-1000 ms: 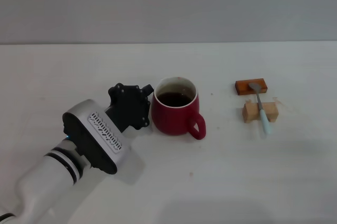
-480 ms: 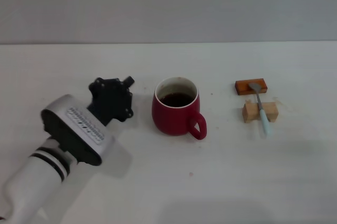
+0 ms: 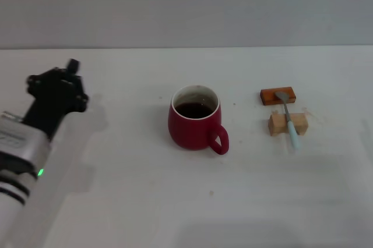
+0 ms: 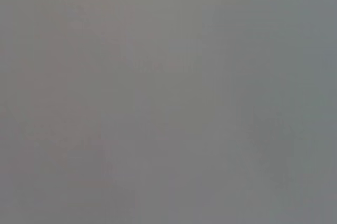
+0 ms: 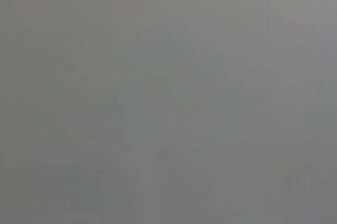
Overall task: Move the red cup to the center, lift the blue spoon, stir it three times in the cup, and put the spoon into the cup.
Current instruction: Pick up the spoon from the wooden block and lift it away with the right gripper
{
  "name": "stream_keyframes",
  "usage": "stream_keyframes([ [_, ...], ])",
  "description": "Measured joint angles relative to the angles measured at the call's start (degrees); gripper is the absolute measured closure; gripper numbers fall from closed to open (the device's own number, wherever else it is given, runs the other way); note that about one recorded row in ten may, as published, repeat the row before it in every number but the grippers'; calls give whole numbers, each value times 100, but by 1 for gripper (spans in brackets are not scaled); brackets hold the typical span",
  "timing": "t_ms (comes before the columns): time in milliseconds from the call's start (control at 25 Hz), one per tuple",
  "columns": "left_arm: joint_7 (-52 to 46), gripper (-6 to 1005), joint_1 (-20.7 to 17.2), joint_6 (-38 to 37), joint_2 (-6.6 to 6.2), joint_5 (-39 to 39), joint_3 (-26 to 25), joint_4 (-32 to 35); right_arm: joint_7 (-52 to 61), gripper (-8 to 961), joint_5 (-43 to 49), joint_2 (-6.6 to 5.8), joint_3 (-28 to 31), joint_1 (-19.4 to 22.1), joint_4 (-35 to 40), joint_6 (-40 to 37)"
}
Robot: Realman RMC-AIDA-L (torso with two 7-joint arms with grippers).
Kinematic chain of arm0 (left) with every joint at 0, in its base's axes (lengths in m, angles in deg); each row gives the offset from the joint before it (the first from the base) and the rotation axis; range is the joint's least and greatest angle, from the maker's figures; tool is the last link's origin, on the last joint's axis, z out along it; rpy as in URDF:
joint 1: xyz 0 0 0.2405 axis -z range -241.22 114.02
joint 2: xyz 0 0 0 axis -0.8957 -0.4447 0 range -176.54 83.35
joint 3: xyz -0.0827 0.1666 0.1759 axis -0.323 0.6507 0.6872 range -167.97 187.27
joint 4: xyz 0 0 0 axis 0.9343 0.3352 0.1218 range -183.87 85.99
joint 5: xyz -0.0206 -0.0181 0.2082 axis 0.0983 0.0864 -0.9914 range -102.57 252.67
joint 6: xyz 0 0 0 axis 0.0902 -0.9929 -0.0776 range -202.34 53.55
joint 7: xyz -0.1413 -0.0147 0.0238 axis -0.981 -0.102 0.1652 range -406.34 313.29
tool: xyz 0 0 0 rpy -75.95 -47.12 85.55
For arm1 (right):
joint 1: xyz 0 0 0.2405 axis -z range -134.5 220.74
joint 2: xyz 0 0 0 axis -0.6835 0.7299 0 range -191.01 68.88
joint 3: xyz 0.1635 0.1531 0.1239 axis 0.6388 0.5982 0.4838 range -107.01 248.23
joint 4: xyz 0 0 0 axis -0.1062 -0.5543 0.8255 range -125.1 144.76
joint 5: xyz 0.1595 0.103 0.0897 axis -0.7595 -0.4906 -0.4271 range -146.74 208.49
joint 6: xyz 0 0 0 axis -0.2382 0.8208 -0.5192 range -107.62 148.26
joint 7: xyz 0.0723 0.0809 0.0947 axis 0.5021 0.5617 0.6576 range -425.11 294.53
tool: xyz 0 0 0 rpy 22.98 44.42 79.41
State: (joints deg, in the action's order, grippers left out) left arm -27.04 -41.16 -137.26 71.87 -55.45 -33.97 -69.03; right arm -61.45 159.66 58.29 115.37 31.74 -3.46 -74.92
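Red cup (image 3: 195,124): upright on the white worktop (image 3: 175,201), near the middle of the head view. White inside, holding dark liquid that sits a little below the rim. Loop handle points toward the robot and to its right.

Blue spoon (image 3: 289,120): well to the right of the cup, apart from it. Long axis runs roughly away-and-toward the robot, slightly slanted. Grey bowl at the far end, resting on the orange-brown block (image 3: 278,95); pale blue handle crosses the light wooden block (image 3: 287,123), and its tip reaches past that block toward the robot, down near the worktop. The two blocks lie one behind the other, just apart.

Left gripper (image 3: 57,88): at the far left of the head view, well clear of the cup, holding nothing. Seen from behind its black body; cannot tell how far the fingers are spread.

Right gripper: not in the head view. Both wrist views show only plain grey.

Change over the last second: the left gripper was right against the cup's left side, then drew back step by step to the far left. Cup stayed where it is now; spoon and blocks unchanged.
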Motion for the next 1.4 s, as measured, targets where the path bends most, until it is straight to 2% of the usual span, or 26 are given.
stream_keyframes([
  [120, -552, 997, -261, -360, -27, -1, -283, 53, -187, 212, 2, 4, -162, -37, -8, -2],
  [240, -628, 997, -280, -379, -27, -1, -322, 90, -207, 212, 4, 14, -178, -84, -19, 16],
  [320, -824, 997, -331, -407, -1, 0, -552, 346, -207, 212, 5, 19, -179, -126, -31, 40],
  [680, -877, 997, -403, -458, -6, -2, -613, 371, -211, 211, 6, 27, -327, -213, -157, 79],
  [880, -1095, 997, -423, -477, 13, 0, -898, 318, -213, 211, 6, 27, -401, -222, -196, 163],
  [1000, -1793, 885, -425, -455, 13, 10, -1262, 348, -214, 211, 7, 27, -404, -202, -239, 177],
  [1400, -1868, 514, -487, -620, 4, 14, -1325, 427, -217, 212, 6, 27, -575, -174, -315, 193],
])
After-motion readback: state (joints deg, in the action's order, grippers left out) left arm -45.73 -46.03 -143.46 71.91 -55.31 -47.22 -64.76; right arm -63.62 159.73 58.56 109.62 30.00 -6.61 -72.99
